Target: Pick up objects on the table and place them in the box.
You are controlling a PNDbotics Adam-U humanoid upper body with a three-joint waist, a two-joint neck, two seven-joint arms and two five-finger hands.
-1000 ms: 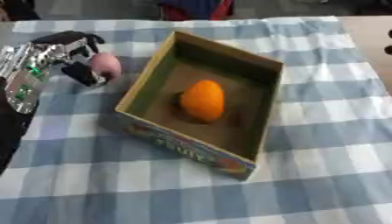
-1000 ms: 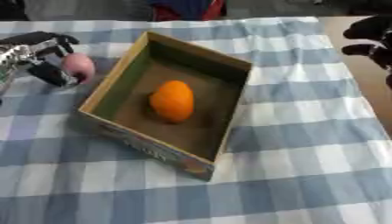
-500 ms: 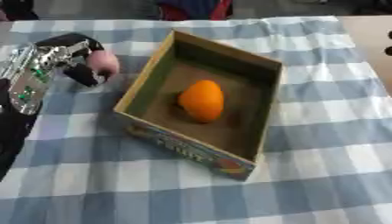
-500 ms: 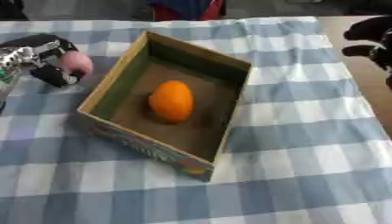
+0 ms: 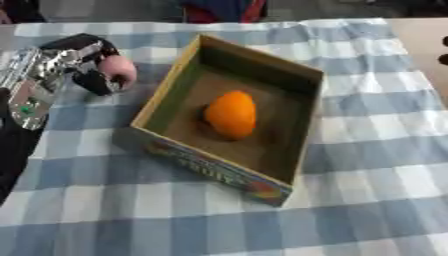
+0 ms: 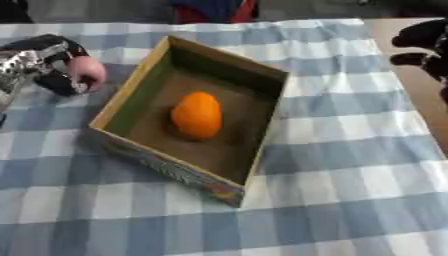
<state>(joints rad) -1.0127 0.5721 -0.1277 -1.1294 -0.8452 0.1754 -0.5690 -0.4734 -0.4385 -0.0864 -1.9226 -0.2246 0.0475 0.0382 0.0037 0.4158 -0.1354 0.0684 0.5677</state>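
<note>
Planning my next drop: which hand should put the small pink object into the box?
Left. The left hand already curls around the small pink round object beside the open cardboard box; the right hand sits far off.

We can read the word "FRUIT" on the box. The box (image 5: 229,171) carries colourful printing along its near outer wall.
</note>
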